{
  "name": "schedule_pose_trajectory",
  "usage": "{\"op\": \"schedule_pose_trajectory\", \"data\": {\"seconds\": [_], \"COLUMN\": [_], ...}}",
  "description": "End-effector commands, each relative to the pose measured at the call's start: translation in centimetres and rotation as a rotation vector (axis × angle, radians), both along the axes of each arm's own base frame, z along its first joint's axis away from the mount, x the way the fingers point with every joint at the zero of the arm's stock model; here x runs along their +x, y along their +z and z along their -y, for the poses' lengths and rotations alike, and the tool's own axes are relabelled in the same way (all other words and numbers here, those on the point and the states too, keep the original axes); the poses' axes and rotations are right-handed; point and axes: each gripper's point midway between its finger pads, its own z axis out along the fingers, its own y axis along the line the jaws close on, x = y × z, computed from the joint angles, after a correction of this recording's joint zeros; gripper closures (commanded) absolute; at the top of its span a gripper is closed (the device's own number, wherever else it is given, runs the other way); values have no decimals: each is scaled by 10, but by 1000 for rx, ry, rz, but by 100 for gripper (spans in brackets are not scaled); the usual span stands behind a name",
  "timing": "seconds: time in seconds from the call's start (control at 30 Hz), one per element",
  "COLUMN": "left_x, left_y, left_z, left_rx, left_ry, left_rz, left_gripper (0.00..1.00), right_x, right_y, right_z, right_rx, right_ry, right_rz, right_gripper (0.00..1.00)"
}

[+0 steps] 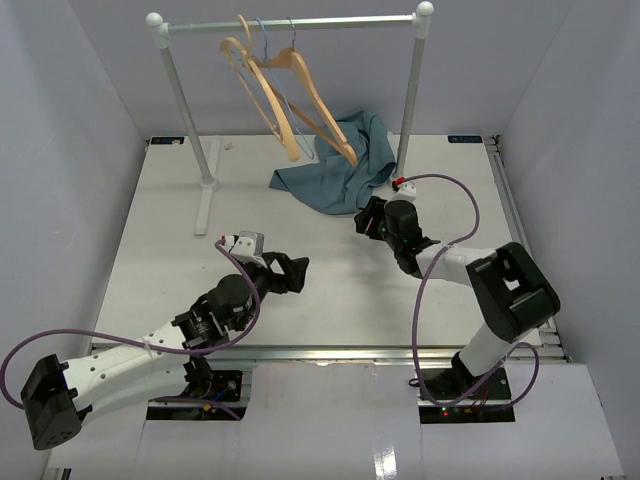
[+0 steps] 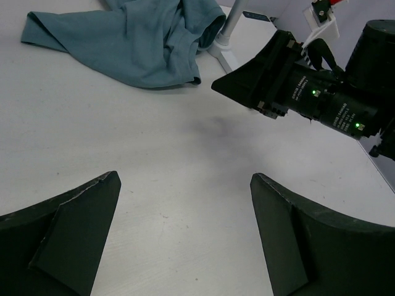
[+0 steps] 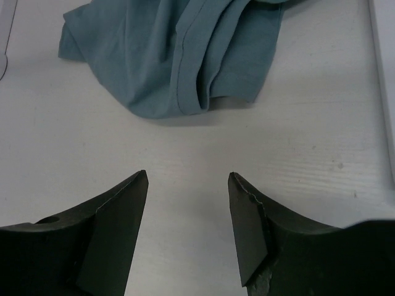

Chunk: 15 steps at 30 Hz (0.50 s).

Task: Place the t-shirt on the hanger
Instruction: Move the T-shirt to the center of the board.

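Observation:
The teal-blue t-shirt [image 1: 340,165] lies crumpled on the table at the foot of the rack's right post, its hem towards the arms. It also fills the top of the right wrist view [image 3: 166,55] and the upper left of the left wrist view [image 2: 136,43]. The wooden hanger [image 1: 312,98] with a grey hook hangs tilted on the rail, above the shirt. My right gripper [image 1: 363,218] sits low just short of the shirt's near edge, its jaws apart with only bare table between them [image 3: 187,179]. Further from the shirt and to the left, my left gripper [image 1: 298,272] stands wide open over bare table [image 2: 185,182].
A white rack has a rail [image 1: 330,20] and two posts, left [image 1: 190,110] and right [image 1: 410,90]. A second wooden hanger [image 1: 262,105] with a tan hook and a thin blue wire hanger [image 1: 262,30] hang beside the first. The right arm's body [image 2: 321,98] lies ahead of my left gripper.

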Motion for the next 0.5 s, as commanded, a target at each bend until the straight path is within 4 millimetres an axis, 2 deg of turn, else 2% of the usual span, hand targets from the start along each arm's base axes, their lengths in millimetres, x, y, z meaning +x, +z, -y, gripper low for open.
{"op": "schedule_pose_trajectory", "data": {"seconds": [0.0,0.13,0.23,0.33,0.47], "left_x": [1,0,0,1,1], "left_y": [-2,-2,-2,-4,-4], "left_z": [-2,0,1,2,1], "left_rx": [-2,-3,-2,7,8], "left_ry": [15,7,2,0,9], "left_rz": [-7,-7,-3,-4,-5], "left_gripper": [2,2,4,5,5], "right_x": [50,78,93,101,96], "right_y": [27,23,11,-6,-10], "right_z": [-24,-32,-39,-35,-34], "right_rx": [117,112,106,83,66], "right_ry": [31,42,49,27,50], "right_rz": [96,105,79,38,30], "right_gripper": [42,43,43,45,62]}}
